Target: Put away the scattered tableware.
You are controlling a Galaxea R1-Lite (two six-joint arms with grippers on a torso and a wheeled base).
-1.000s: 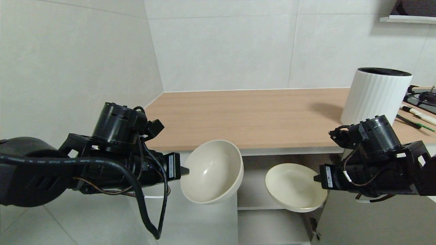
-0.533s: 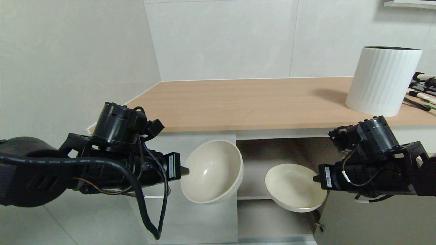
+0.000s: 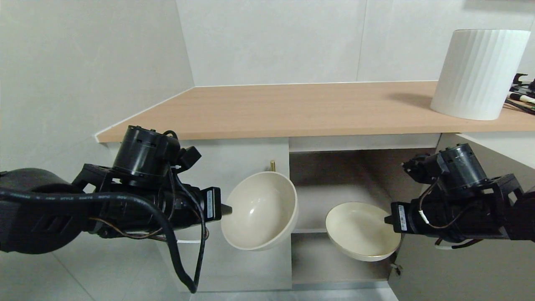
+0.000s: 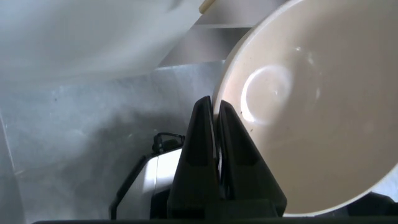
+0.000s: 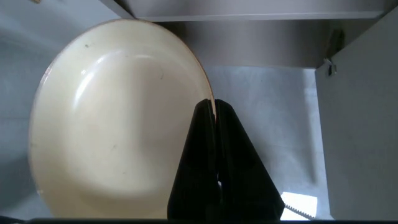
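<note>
My left gripper [image 3: 225, 209] is shut on the rim of a deep cream bowl [image 3: 261, 211], held in the air in front of a closed cabinet door [image 3: 234, 167]. In the left wrist view the fingers [image 4: 205, 134] pinch the bowl [image 4: 317, 106] at its edge. My right gripper [image 3: 389, 219] is shut on the rim of a shallow cream plate [image 3: 359, 230], held before the open cabinet [image 3: 334, 184] under the counter. In the right wrist view the plate [image 5: 118, 112] is clamped at its edge, with a cabinet shelf [image 5: 249, 9] beyond it.
A wooden countertop [image 3: 292, 110] runs above the cabinet, with a white ribbed container [image 3: 478, 73] at its right end and utensils [image 3: 522, 98] beside it. The open cabinet has a shelf [image 3: 309, 230] and an open door [image 3: 480, 146] on the right. A brass knob [image 3: 272, 165] sticks out of the closed door.
The head camera has lowered, so the countertop sits higher in the picture and the open cabinet shows more. Both arms keep their bowl and plate in the same place in view.
</note>
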